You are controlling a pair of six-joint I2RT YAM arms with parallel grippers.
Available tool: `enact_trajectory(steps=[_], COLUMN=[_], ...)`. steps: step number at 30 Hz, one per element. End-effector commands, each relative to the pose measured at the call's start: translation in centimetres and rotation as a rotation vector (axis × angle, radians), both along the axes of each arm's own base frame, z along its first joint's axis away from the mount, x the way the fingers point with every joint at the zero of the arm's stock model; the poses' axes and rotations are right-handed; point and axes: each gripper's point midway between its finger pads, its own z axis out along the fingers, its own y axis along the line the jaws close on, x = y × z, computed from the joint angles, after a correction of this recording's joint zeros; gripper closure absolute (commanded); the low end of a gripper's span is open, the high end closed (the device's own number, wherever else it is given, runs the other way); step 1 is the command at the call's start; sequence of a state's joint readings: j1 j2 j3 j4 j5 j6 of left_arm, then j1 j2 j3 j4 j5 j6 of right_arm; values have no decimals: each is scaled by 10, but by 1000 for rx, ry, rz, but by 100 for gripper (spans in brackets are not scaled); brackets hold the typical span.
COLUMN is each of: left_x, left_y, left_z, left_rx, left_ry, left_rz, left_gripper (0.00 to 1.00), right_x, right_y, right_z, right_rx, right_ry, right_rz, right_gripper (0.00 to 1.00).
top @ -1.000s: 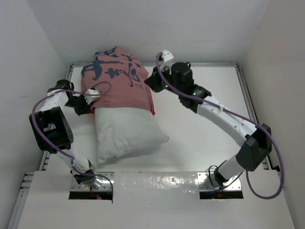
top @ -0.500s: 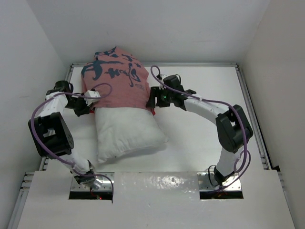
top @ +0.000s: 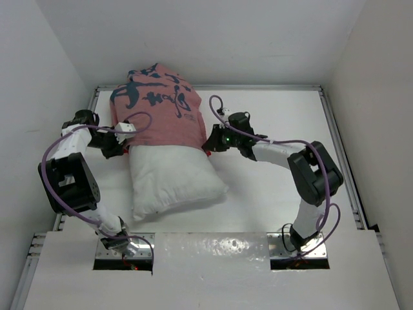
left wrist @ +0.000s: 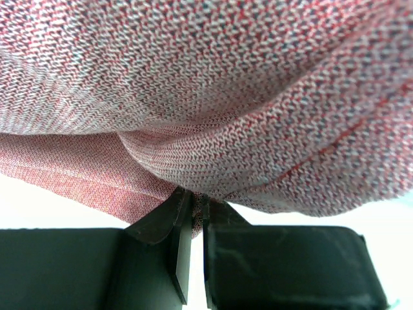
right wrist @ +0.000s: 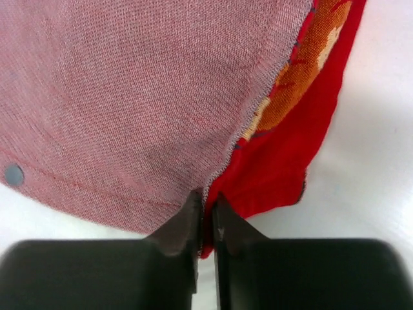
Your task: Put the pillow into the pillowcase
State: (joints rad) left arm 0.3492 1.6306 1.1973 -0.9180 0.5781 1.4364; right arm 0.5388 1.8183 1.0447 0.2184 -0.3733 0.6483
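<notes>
The white pillow [top: 171, 181] lies on the table with its far half inside the pillowcase [top: 158, 110], which shows its pale pink inner side with dark lettering. My left gripper [top: 121, 143] is shut on the pillowcase's left edge; in the left wrist view the pink fabric [left wrist: 213, 97] is pinched between the jaws [left wrist: 193, 206]. My right gripper [top: 208, 144] is shut on the pillowcase's right edge; the right wrist view shows pink fabric [right wrist: 129, 97] and a red printed strip [right wrist: 290, 142] clamped at the jaw tips [right wrist: 206, 206].
White walls enclose the table on the left, back and right. A metal rail [top: 339, 142] runs along the right side of the white tabletop [top: 277, 194]. The arm bases sit at the near edge, with purple cables looping off both arms.
My right arm has swung down from above the table to the pillowcase's right edge. The left arm has barely moved.
</notes>
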Motion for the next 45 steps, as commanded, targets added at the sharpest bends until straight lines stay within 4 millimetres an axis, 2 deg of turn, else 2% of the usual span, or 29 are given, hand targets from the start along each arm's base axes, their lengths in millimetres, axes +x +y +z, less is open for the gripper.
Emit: enact_trajectory(steps=[1,2,3,4,5,6,7,9,10,11,12,13,14,15,18,20,21,24,28,30,33,39,45], left_x=[-2,-2,-3,-3,-3,-2,0,5,6,10,10,11,13,15,17,17,17,15,14,15,14,12,9], left_y=[-10,-11,-10,-11,-11,-11,-10,-8,-8,-6,-5,-4,-3,-1,1,1,1,4,5,4,4,6,6], left_z=[27,30,32,34,35,37,37,39,40,43,43,44,47,48,50,52,53,53,51,53,52,48,44], left_rx=[-52,-52,-54,-56,-57,-55,-53,-50,-49,-48,-46,-42,-38,-28,-19,-19,-20,-4,1,-7,-9,-1,1], left_ry=[-47,-51,-49,-52,-57,-64,-69,-86,-87,-92,-87,-87,-93,-103,-115,-119,-117,-112,-103,-108,-102,-94,-86], left_rz=[-23,-24,-18,-19,-20,-19,-19,-7,-2,2,7,11,17,27,38,42,44,50,60,66,73,85,92], left_gripper=[100,100,100,100,100,100,100,100,100,100,100,100,100,100,100,100,100,100,100,100,100,100,100], right_x=[21,23,23,22,24,16,16,13,16,10,4,4,-9,-11,-12,-17,-17,-11,-4,2,-3,-14,-20], right_y=[5,2,-3,-7,-10,-17,-26,-47,-58,-64,-68,-71,-71,-73,-75,-74,-69,-51,-43,-35,-22,-8,-2], right_z=[30,35,32,30,33,28,25,33,39,38,59,66,57,59,37,16,17,29,19,31,36,30,4], right_rx=[96,91,65,25,-10,-75,-177,-321,-424,-468,-483,-557,-568,-645,-710,-767,-771,-807,-929,-952,-997,-991,-935], right_ry=[-174,-190,-178,-203,-233,-224,-312,-407,-545,-605,-714,-868,-944,-1085,-1120,-1167,-1229,-1444,-1554,-1655,-1756,-1832,-1758], right_rz=[-12,-21,-29,-14,5,40,115,164,252,310,348,449,551,663,786,966,1004,974,1045,995,1019,1148,1277], right_gripper=[100,100,96,83,60,40,30,24,19,16,12,6,5,5,4,6,7,3,3,3,2,2,5])
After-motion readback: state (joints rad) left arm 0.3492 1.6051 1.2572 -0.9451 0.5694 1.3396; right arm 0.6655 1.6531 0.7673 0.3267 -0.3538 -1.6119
